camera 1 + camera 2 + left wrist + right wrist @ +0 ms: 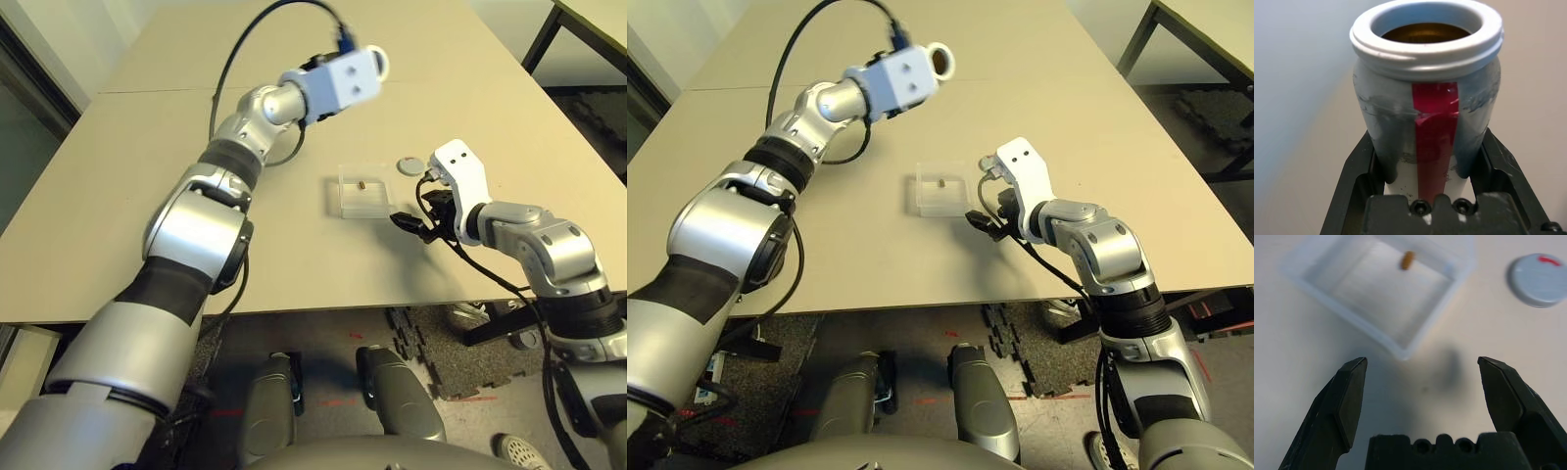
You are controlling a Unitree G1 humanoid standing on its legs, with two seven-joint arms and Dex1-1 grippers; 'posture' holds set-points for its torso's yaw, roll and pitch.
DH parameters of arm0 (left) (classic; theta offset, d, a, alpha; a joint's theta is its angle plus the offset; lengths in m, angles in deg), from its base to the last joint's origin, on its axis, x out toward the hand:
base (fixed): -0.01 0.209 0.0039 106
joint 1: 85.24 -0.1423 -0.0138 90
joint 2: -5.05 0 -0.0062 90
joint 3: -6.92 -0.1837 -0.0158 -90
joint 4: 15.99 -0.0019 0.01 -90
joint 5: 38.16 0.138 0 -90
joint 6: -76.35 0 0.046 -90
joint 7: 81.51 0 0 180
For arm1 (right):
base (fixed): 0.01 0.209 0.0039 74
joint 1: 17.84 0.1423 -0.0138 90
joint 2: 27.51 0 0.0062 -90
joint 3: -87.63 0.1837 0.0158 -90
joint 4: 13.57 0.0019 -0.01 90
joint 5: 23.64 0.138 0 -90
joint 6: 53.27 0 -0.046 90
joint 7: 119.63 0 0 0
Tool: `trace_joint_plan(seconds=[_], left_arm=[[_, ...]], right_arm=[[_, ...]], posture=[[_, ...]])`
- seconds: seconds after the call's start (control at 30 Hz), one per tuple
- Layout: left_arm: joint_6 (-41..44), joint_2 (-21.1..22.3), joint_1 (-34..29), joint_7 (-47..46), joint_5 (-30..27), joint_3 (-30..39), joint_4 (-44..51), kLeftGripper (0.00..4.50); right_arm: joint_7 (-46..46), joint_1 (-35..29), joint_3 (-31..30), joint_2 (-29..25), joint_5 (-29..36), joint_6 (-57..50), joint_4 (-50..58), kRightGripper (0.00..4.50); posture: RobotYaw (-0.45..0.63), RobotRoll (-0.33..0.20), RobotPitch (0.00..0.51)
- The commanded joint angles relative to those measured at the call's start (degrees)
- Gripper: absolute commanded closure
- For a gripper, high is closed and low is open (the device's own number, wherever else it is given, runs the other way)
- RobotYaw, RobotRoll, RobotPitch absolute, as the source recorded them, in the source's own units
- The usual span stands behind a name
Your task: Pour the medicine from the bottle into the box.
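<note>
Bottle [1425,127]: silver-grey, white rim, red stripe on white label. Pill [1407,260]: brownish-tan. Box [1376,289]: clear, colourless. Cap [1539,273]: grey w/ red mark. Bench [147,196]: plain beige. Claw fingers [1349,401]: black.

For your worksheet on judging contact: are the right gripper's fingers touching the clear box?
Apart. In the right wrist view the right gripper stands open, and bare table shows between its fingertips and the box, which holds the pill.
</note>
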Motion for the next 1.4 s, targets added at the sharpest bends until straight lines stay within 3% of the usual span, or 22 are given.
trace_joint_plan(seconds=[0.03,0.23,0.6,1.4], left_arm=[[3.9,0.4,-4.0,-0.1,-5.2,4.2,3.7,2.0],[8.0,-1.3,-12.4,-4.0,-11.7,10.0,9.5,2.0],[10.2,-5.5,-20.7,-11.3,-16.5,13.8,12.9,2.0],[8.2,-5.6,-20.9,-11.8,-15.3,12.1,7.8,2.0]], right_arm=[[2.1,-0.4,0.4,-1.0,2.1,-1.4,2.8,0.0],[3.1,-0.5,0.6,-2.1,2.7,-1.4,3.0,0.0],[3.0,0.5,0.5,-1.9,2.6,-0.9,1.7,0.0],[2.1,0.5,0.8,-1.0,2.5,-0.5,1.6,0.0]], posture=[[-0.16,0.0,0.125],[-0.15,0.0,0.125],[-0.15,0.0,0.123],[-0.17,0.0,0.109]])
